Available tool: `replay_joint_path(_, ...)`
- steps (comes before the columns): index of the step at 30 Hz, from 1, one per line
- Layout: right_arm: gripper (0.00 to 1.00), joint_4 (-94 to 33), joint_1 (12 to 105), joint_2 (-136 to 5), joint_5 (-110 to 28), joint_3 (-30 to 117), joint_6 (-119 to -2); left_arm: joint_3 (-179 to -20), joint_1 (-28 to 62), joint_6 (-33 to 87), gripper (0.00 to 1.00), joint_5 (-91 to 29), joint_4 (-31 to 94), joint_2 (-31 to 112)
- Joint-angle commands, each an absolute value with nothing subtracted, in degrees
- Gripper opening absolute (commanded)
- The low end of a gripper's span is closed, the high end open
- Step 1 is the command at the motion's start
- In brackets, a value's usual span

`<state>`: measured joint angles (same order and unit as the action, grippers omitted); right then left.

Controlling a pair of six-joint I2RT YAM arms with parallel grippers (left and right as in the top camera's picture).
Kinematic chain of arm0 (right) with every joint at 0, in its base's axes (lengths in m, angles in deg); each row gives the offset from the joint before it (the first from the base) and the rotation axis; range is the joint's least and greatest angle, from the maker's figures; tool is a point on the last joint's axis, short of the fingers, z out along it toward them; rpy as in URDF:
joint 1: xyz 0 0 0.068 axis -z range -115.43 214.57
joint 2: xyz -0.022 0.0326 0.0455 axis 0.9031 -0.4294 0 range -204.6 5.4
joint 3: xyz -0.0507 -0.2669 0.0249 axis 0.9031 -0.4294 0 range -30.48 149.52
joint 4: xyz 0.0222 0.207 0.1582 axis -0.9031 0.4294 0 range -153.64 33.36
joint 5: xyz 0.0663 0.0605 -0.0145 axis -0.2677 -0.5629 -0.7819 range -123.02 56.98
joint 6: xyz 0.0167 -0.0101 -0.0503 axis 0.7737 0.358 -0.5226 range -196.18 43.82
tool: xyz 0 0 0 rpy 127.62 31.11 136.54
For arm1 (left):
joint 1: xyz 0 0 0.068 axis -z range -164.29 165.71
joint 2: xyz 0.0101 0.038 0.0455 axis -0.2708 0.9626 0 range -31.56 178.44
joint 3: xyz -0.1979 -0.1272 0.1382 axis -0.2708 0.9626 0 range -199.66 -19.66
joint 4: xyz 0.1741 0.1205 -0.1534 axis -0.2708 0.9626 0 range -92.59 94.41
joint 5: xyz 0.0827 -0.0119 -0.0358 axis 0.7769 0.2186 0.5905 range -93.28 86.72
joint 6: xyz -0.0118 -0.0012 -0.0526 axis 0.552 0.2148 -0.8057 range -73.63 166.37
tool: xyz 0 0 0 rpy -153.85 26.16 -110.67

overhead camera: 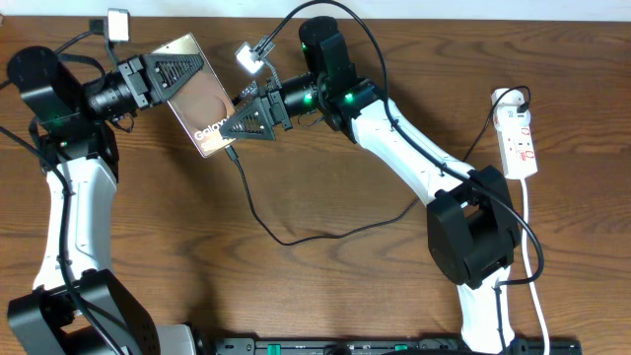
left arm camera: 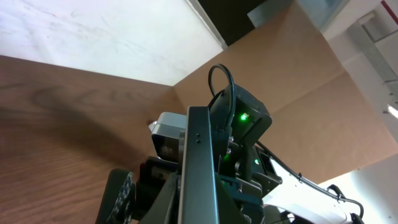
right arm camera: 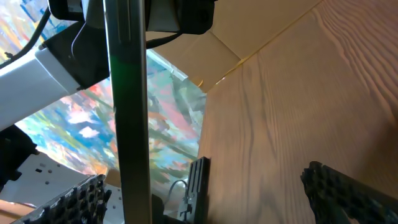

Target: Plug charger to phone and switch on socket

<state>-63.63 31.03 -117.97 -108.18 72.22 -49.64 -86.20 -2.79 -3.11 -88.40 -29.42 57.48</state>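
Overhead, upper left: phone (overhead camera: 200, 110) tilted, clenched in left tool (overhead camera: 200, 77); right tool (overhead camera: 235, 114) released, jaws wide beside phone's lower right edge; charger (overhead camera: 286, 240) tip at phone's bottom end; socket (overhead camera: 520, 143) far right. Left wrist, centre: phone's edge upright. Right wrist: phone's edge left of centre, between spread fingers (right arm camera: 348, 193).

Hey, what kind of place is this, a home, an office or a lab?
Most likely a robotics lab or test bench: two robot arms stand at a wooden table, with a phone, a cable and a power strip to handle, and cardboard panels beside it.
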Motion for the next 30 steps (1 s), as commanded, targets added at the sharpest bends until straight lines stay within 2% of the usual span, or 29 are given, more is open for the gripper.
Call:
replay_joint_path(1, 0.99, -63.7, 31.3, -117.9, -108.6, 73.6, -50.1, -86.4, -4.3, -2.1, 0.07, -89.6, -29.7, 57.2)
replay_joint_path(7, 0.99, -63.7, 31.3, -117.9, -108.6, 73.6, -50.1, -86.4, -7.5, -1.0, 0.08, -88.9, -29.0, 57.3)
replay_joint_path(12, 0.99, -63.6, 31.7, -117.9, -108.6, 73.6, -50.1, -86.4, -10.7, 1.1, 0.07, -87.2, -22.2, 58.2)
replay_joint_path(24, 0.99, -62.2, 34.1, -117.9, -108.6, 73.6, -50.1, -86.4, -12.6, 25.6, 0.07, -71.3, 13.4, 64.2)
replay_joint_path(30, 0.99, -61.3, 34.6, -117.9, -108.6, 73.6, -50.6, -86.4, -12.6, 27.8, 0.07, -64.2, 20.2, 70.1)
